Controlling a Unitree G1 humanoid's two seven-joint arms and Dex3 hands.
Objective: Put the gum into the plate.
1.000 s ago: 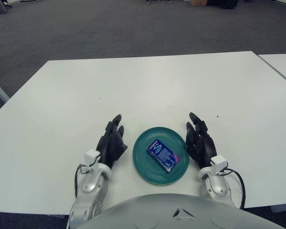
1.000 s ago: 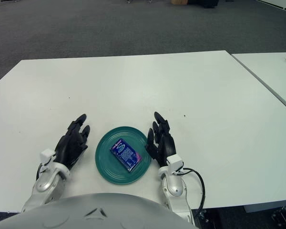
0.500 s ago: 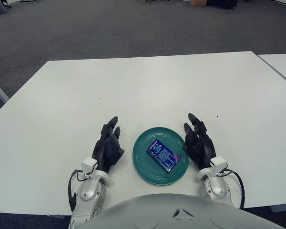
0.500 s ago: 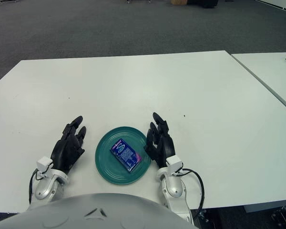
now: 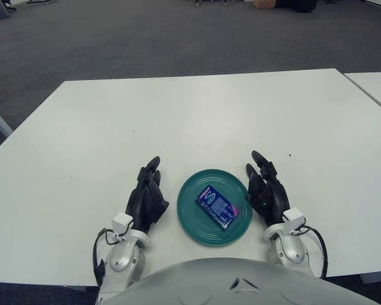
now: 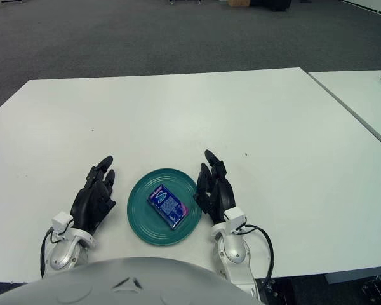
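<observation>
A blue gum pack (image 5: 216, 206) lies flat inside the teal plate (image 5: 190, 223) near the table's front edge. My left hand (image 5: 146, 195) rests on the table just left of the plate, fingers stretched out and holding nothing. My right hand (image 5: 265, 190) rests just right of the plate, fingers stretched out and empty. Neither hand touches the gum. The same scene shows in the right eye view, with the gum pack (image 6: 167, 205) in the plate (image 6: 140, 219).
The white table (image 5: 197, 114) extends far ahead and to both sides. A second white table (image 5: 376, 86) stands at the right with a narrow gap between. Grey carpet lies beyond.
My left hand drew back from the plate towards my body, then settled a little closer again. The right hand, plate and gum stayed put.
</observation>
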